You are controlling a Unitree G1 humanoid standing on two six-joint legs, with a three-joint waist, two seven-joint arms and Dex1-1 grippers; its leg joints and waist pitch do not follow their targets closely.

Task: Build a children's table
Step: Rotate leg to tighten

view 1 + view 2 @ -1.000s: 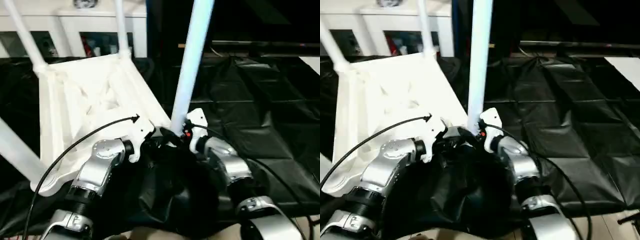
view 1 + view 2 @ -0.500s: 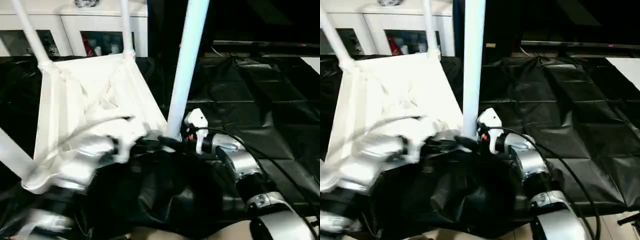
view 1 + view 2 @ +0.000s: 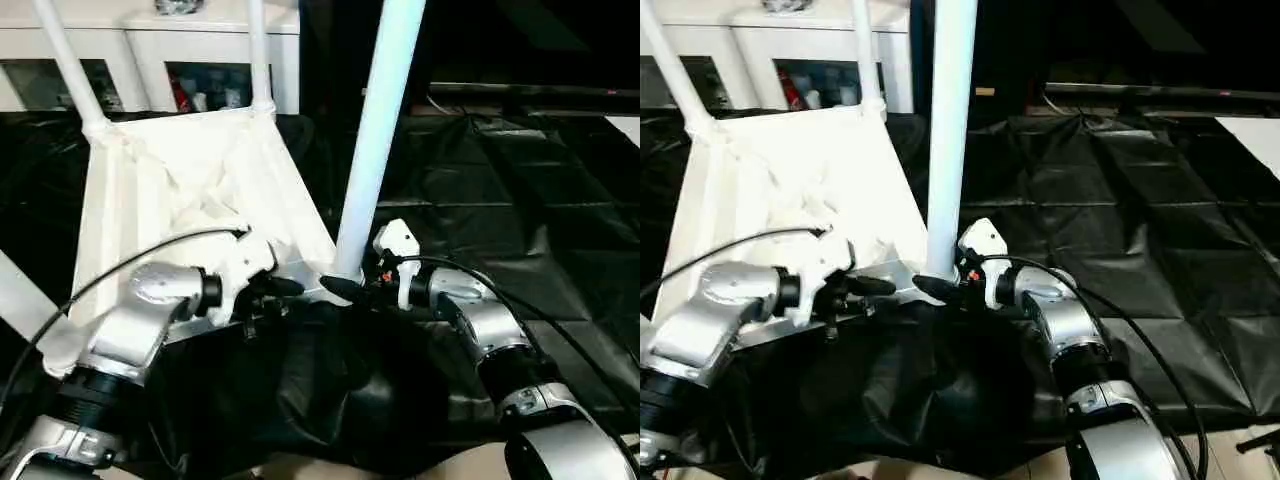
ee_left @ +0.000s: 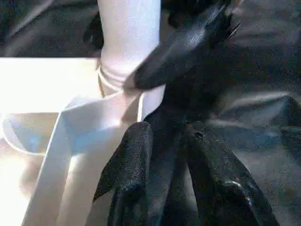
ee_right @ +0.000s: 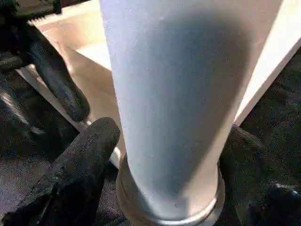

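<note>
Upturned on black sheeting, the white tabletop (image 3: 180, 200) with four tube legs (image 3: 380, 130) socketed, seemingly near done; right gripper (image 5: 164, 155) clasping the nearest leg's base; left gripper (image 4: 162, 160) parted, empty, beside that corner.

A white plastic tabletop (image 3: 190, 190) is seen, its ribbed underside the same white throughout. The nearest tube leg (image 3: 375, 130) is shown white with a faint bluish cast, and the two far legs (image 3: 258, 55) are plain white. Black sheeting (image 3: 520, 200), creased into a grid of fold lines, is spread beneath. Both forearms are finished in silver, with black fingers (image 5: 80, 165) on the right gripper (image 3: 345, 288) and on the left gripper (image 4: 164, 155). A white cabinet (image 3: 150, 45) is seen behind, with red items behind its glass.
</note>
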